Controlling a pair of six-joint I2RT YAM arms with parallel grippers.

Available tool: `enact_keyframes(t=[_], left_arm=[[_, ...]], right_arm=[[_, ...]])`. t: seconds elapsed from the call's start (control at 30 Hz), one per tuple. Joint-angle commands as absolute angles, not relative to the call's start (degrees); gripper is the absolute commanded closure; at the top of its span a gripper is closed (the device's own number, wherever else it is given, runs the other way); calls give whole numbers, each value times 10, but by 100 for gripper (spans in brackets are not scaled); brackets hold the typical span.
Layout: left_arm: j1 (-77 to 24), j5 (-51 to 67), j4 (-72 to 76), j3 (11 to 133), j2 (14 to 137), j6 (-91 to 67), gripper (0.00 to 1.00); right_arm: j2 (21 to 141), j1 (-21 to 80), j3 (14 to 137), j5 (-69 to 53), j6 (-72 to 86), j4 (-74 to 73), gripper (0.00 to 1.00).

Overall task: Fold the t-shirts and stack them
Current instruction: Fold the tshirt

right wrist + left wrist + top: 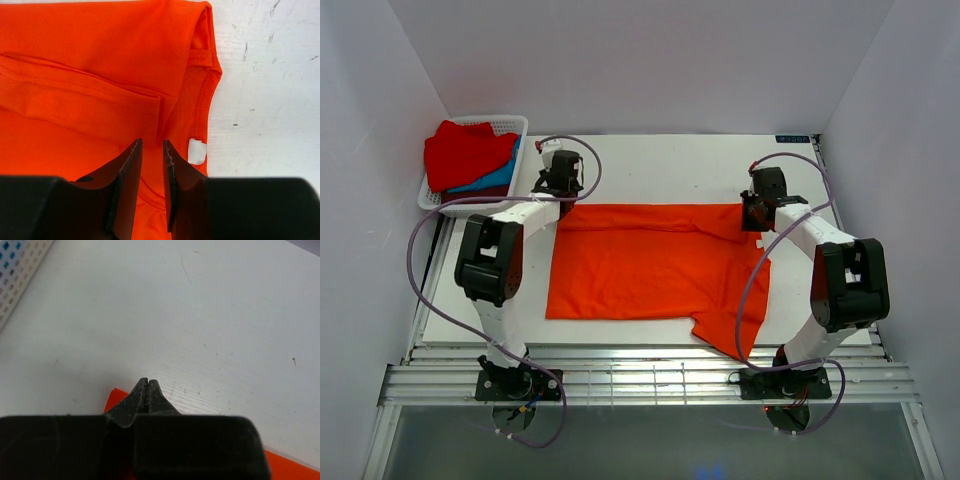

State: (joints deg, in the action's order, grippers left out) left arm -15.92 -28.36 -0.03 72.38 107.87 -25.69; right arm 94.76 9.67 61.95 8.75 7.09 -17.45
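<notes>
The bright orange-red t-shirt (650,260) lies spread flat on the white table, with one sleeve (735,325) hanging out at the near right. My left gripper (560,186) is at the shirt's far left corner. In the left wrist view its fingertips (148,380) meet, and only an orange corner (114,398) shows beside them. My right gripper (757,212) is at the shirt's far right corner. In the right wrist view it (152,143) is narrowly open over folded orange cloth (100,75), near a white tag (197,151). A red t-shirt (465,150) and a blue one (498,179) lie in the basket.
The white lattice basket (512,121) stands at the far left corner of the table and also shows in the left wrist view (20,270). Purple cables loop from both arms. White walls close in on three sides. Metal rails run along the near edge.
</notes>
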Motion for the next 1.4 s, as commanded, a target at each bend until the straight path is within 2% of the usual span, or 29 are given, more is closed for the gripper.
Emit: enact_keyframes(t=[0.0, 0.13, 0.47, 0.77, 0.9, 1.37], left_arm=[[-164, -264, -25, 765, 1120, -253, 100], [-172, -244, -43, 784, 1150, -267, 100], [-191, -232, -41, 733, 1150, -292, 100], [-191, -237, -46, 717, 1158, -296, 100], [-191, -237, -46, 707, 1160, -301, 100], [-191, -247, -54, 687, 1172, -308, 100]], right_arm=[[936, 98, 642, 63, 68, -149, 71], [979, 98, 681, 6, 73, -147, 71], [1042, 98, 698, -10, 74, -125, 71], [1056, 98, 713, -3, 56, -107, 71], [1057, 98, 726, -42, 57, -98, 71], [1130, 109, 786, -209, 81, -70, 58]])
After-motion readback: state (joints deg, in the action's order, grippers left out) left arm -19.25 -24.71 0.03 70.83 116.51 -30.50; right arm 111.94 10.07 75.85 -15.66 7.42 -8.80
